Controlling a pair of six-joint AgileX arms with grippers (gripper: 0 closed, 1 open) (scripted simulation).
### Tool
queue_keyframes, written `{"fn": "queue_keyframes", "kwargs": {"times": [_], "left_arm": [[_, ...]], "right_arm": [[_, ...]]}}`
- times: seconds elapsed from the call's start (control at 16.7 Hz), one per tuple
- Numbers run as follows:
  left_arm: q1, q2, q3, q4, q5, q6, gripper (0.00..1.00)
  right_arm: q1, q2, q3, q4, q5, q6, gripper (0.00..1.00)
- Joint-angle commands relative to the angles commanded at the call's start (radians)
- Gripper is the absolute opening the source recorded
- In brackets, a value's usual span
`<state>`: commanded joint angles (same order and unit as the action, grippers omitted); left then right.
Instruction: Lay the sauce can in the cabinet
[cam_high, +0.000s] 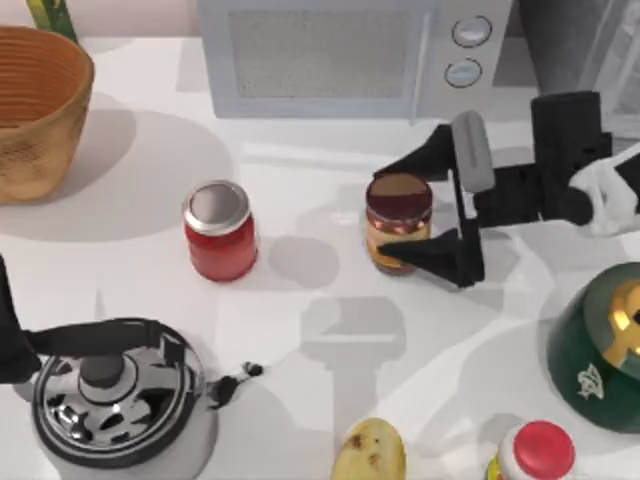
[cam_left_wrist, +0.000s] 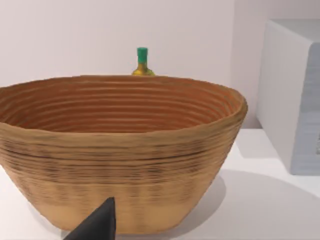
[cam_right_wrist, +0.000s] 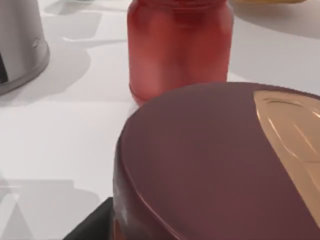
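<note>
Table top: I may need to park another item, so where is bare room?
Free: the table between basket, red can and microwave; also between kettle and sauce can. Crowded: around the right gripper, green bowl and red-capped bottle.

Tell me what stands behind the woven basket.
Behind the tan woven basket stands a yellow bottle with a green cap. The basket's rim hides the bottle's lower body.

A rendered kitchen counter scene: white tabletop (cam_high: 300, 330) crowded with a white microwave (cam_high: 340, 55), woven basket (cam_high: 35, 110), steel kettle (cam_high: 115, 400), red can (cam_high: 219, 230), sauce can (cam_high: 398, 222), green bowl (cam_high: 600, 350), and a green-capped bottle (cam_left_wrist: 142, 62) behind the basket.
</note>
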<state>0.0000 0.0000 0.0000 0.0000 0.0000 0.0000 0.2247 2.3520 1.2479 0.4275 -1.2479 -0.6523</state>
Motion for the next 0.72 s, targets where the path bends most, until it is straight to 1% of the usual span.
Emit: {"fn": "queue_keyframes", "kwargs": {"times": [0.3, 0.6, 0.72], "left_arm": [[0.0, 0.0, 0.0, 0.0, 0.0, 0.0, 1.0], [0.0, 0.0, 0.0, 0.0, 0.0, 0.0, 1.0], [0.0, 0.0, 0.0, 0.0, 0.0, 0.0, 1.0]], "right_arm": [[0.024, 0.016, -0.074, 0.142, 0.021, 0.056, 1.0], [0.024, 0.017, -0.079, 0.15, 0.021, 0.058, 1.0], [0.024, 0.017, -0.079, 0.15, 0.021, 0.058, 0.85]]}}
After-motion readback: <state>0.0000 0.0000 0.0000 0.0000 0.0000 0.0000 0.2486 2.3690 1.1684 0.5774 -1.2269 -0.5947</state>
